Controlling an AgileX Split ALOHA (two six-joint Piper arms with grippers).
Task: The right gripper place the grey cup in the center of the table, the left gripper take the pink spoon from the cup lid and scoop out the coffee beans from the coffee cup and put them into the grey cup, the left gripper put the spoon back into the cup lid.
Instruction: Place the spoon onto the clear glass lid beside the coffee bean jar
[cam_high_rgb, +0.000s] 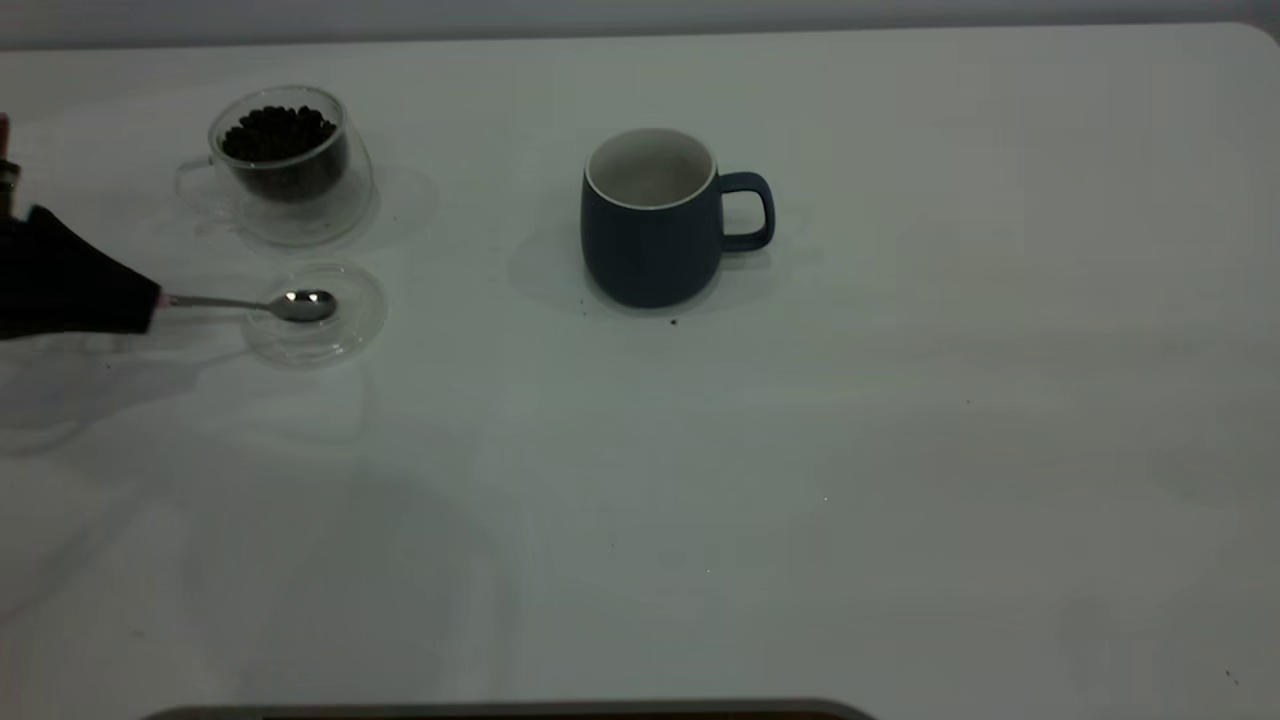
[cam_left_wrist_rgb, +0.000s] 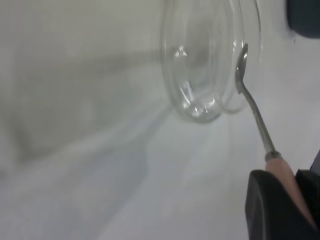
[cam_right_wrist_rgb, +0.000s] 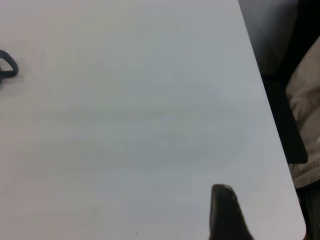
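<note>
Desk (cam_high_rgb: 900, 480): broad white top, carrying everything; a few dark specks near the mug's foot — no telling what.

Grey cup (cam_high_rgb: 650, 222): upright near the middle, handle toward the exterior view's right, white inside looking empty. Well apart from the glassware, so a long carry for a loaded spoon — beans likely to roll off on the way if the bowl tilts.

Coffee cup (cam_high_rgb: 290, 165): clear glass, far left, just behind the lid. Light and see-through — a nudge at the rim could tip or slide it.

Coffee beans (cam_high_rgb: 278, 135): dark heap up near the brim; digging too hard likely to flick some out.

Cup lid (cam_high_rgb: 318, 312): clear shallow disc, near the glass cup's foot. Could skate away or lift at one edge if the spoon drags across it.

Left end effector (cam_high_rgb: 148, 300): low at the left edge, clamped on the pink handle, seen best from the left wrist.

Pink spoon (cam_high_rgb: 295, 305): stem about level, metal bowl over the lid; resting on it or just clear — cannot tell. Held near the handle's end, so may swivel in the grip.

Right end effector (cam_right_wrist_rgb: 225, 215): off near the desk's right edge, one dark finger tip showing; fingers apart.

In the way: nothing between lid, glass cup and mug.
</note>
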